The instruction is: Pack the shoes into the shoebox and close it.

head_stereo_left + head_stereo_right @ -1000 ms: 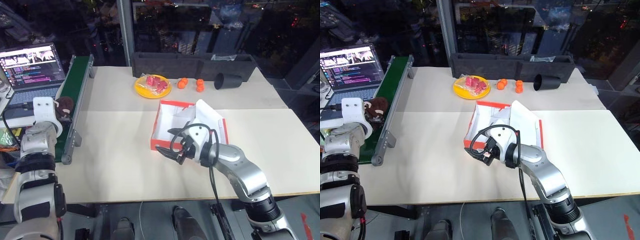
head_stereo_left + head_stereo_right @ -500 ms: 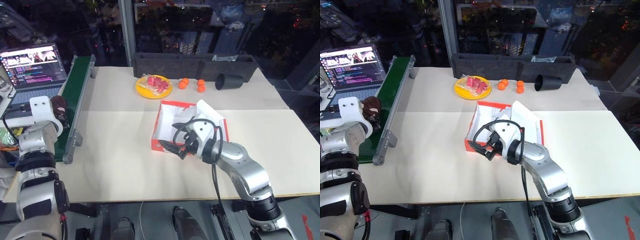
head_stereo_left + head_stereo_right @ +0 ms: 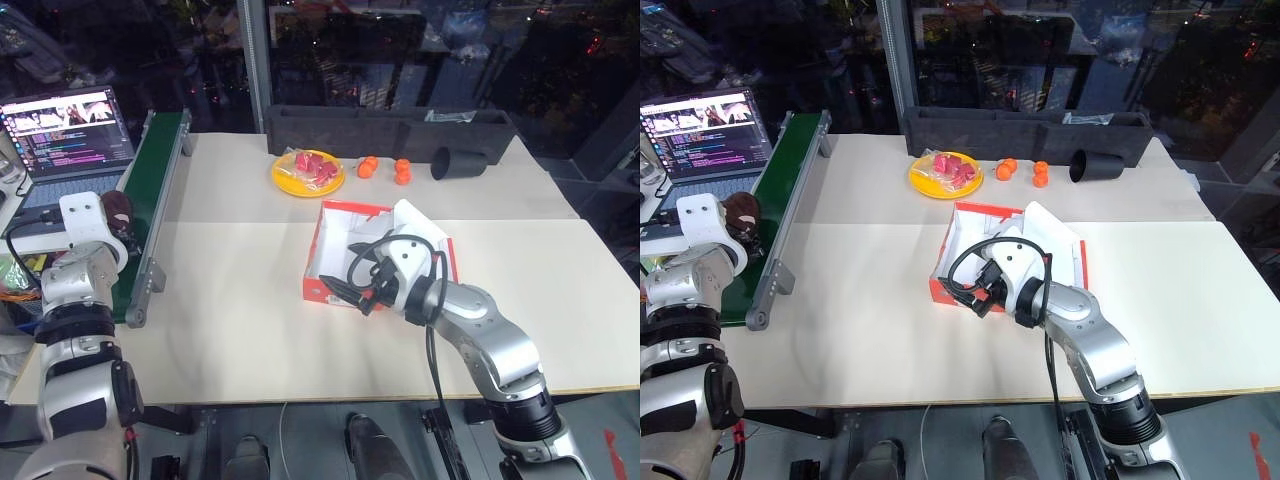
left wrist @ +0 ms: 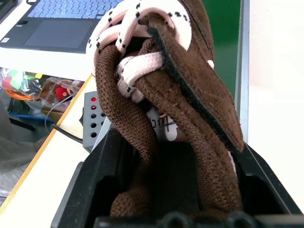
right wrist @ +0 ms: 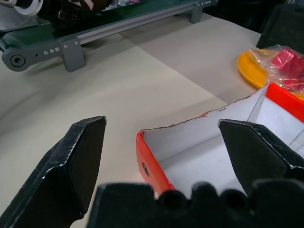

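Note:
One dark brown shoe (image 4: 166,95) with pale laces is squeezed between the jaws of my left gripper (image 4: 173,190), which is shut on it. That gripper (image 3: 118,222) holds the shoe (image 3: 118,208) over the green conveyor at the table's left side. The red-orange shoebox (image 3: 352,208) lies open in the middle of the table, white inside, with its lid (image 3: 422,230) standing up on the far right side. My right gripper (image 3: 350,292) hovers open at the box's near left corner. Its fingers (image 5: 80,156) stand wide apart on either side of that corner of the shoebox (image 5: 152,171).
A green conveyor (image 3: 155,180) runs along the table's left edge, with a laptop (image 3: 70,130) beyond it. At the back stand a long black tray (image 3: 385,128), a yellow plate (image 3: 307,172) of red pieces, small oranges (image 3: 368,166) and a tipped black cup (image 3: 455,162).
My left gripper has closed on the brown shoe and rolled slightly. The right gripper has stayed open by the box's corner.

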Robot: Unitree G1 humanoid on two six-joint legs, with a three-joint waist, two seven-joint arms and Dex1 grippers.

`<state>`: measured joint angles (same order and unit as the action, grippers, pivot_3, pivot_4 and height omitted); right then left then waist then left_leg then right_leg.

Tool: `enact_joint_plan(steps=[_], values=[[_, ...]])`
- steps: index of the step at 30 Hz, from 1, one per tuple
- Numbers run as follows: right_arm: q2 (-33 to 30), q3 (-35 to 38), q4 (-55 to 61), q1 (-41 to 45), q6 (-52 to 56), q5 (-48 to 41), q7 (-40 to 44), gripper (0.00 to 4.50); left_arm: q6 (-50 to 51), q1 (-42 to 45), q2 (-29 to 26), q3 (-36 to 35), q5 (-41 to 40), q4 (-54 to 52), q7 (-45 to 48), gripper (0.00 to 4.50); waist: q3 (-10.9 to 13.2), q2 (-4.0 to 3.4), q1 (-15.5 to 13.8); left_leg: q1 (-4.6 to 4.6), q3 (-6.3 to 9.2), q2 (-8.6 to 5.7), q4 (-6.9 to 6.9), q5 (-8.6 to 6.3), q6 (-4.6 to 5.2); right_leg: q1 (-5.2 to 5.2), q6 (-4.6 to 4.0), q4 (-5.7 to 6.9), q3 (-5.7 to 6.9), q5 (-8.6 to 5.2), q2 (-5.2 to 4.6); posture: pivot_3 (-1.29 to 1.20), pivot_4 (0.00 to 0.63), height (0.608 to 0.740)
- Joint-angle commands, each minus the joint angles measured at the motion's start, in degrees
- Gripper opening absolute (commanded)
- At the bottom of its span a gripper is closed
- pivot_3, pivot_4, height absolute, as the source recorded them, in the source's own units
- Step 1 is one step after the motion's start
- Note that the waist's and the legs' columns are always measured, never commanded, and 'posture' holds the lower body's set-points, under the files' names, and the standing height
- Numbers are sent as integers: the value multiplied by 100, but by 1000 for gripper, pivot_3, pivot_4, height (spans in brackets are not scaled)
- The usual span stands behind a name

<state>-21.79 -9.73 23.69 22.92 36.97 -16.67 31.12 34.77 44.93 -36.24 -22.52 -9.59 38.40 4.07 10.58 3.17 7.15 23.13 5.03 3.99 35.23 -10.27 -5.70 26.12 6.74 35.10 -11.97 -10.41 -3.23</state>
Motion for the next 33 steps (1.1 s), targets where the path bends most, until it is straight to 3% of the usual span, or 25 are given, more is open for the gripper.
enact_joint_plan(steps=[1,5,8,17,23,33], values=[[57,226,132,20,59,-159,-60,4500,-110,-88,98,-83,-112,-35,-1,1804,0,0,0,0,0,0,0,0,0,0,0,0,0,0,0,0,150,710],[182,460,47,123,170,-312,-148,4500,-887,83,419,-492,-467,-480,-87,1804,0,0,-53,3,0,0,0,0,0,0,0,0,1,0,-1,0,150,710],[859,1294,-27,441,392,-1264,-520,4500,-1293,281,818,-729,-981,-1125,127,1804,1,8,-83,20,3,0,1,7,-12,1,0,-9,5,1,-2,0,150,710],[1920,3161,-1059,1830,1217,-3426,-2362,4500,-727,158,1941,21,-1881,-2783,768,1804,1,8,-55,35,16,0,0,8,-11,3,-12,-7,14,9,-5,0,150,710],[1880,3005,-1555,2523,1852,-3677,-2980,4500,-153,-129,2350,1201,-2107,-3730,1626,1804,2,5,45,31,16,0,-5,10,-6,3,-8,-9,14,5,-3,0,150,710],[1946,3031,-1595,2654,1946,-3970,-3452,4500,135,-305,2603,1686,-2341,-4299,1916,1804,3,4,139,32,19,-1,2,13,-1,1,-3,-9,14,4,-3,0,150,710]])
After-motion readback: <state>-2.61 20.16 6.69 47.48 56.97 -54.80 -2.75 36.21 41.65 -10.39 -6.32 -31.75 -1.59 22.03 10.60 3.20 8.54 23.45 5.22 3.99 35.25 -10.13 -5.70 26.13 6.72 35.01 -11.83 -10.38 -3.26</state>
